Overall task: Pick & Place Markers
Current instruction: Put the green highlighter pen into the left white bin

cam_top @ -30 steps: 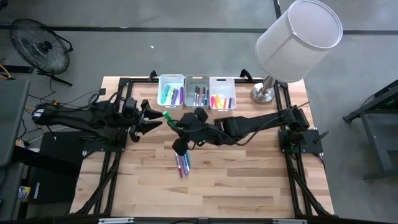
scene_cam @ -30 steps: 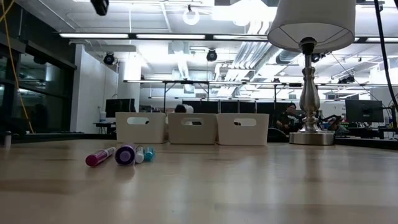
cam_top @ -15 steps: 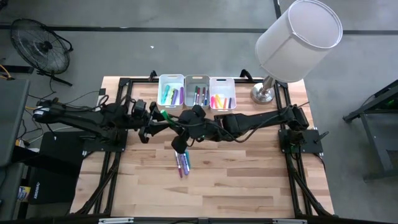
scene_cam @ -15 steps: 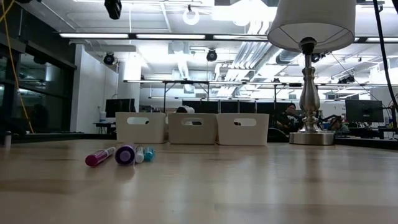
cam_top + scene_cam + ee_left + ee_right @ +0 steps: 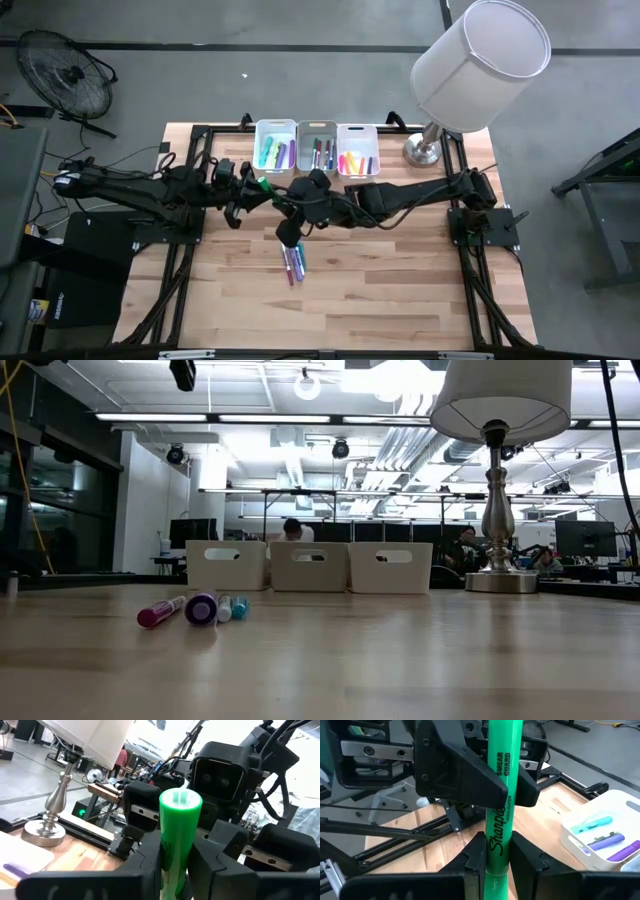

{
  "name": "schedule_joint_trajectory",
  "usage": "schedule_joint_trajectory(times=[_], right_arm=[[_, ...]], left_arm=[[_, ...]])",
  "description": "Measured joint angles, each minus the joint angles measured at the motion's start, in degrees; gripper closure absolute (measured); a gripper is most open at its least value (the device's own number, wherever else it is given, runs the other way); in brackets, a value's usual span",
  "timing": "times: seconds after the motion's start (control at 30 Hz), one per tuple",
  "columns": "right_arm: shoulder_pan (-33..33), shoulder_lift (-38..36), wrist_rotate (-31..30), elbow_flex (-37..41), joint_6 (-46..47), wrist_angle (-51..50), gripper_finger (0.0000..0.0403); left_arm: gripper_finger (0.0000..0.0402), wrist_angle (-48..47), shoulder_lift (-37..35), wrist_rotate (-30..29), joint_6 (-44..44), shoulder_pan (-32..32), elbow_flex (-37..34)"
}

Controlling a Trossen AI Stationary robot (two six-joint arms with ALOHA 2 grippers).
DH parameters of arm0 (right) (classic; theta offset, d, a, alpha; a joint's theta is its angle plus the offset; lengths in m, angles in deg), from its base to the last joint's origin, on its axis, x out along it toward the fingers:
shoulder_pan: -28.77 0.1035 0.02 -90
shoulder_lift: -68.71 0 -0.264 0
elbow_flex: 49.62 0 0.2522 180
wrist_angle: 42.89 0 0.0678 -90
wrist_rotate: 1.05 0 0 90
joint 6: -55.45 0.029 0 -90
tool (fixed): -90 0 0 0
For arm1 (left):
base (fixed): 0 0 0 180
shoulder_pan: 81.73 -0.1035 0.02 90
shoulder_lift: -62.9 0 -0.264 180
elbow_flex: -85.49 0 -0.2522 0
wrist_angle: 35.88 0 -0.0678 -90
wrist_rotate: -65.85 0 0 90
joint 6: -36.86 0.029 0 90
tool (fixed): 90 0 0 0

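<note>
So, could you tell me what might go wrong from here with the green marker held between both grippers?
Both the left gripper and the right gripper clamp the green marker, so pulling apart early could drop or flick it. It could fall onto the loose markers on the table, short of the bins.

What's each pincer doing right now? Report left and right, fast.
Left pincer: closed on the green highlighter.
Right pincer: closed on the same green highlighter, mid-handover.
</note>
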Motion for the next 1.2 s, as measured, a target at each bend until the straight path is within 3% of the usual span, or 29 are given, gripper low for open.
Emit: schedule_joint_trajectory(times=[0.3, 0.47, 0.6, 0.77, 0.87, 1.03, 1.2], right_arm=[[0.0, 0.0, 1.3, 0.0, -0.1, -0.2, 0.0343], [0.0, -1.0, 1.8, 0.0, 1.1, -2.6, 0.0248], [0.1, -3.7, -0.5, 0.0, 3.5, -8.6, 0.0198], [0.2, -7.9, -4.8, 0.0, 9.5, -21.8, 0.0181], [0.2, -9.7, -5.2, -0.1, 14.5, -29.5, 0.0180], [0.9, -10.0, -5.7, -0.1, 18.3, -37.3, 0.0179], [2.1, -9.7, -6.5, 0.8, 19.7, -39.2, 0.0179]], left_arm=[[0.0343, -0.3, 0.0, 0.6, 0.1, 0.0, 0.0], [0.0343, -1.3, -0.1, -0.6, 0.5, 0.0, 0.0], [0.0343, -5.2, -1.0, -4.8, 0.7, 0.0, 0.0], [0.0343, -19.8, -1.9, -14.1, 1.0, -0.4, 3.8], [0.0343, -30.5, -1.7, -15.7, 0.5, -3.9, 7.6], [0.0343, -40.4, 1.8, -10.2, -1.0, -15.0, 12.1], [0.0343, -44.4, 7.5, 1.6, -2.5, -28.9, 14.8]])
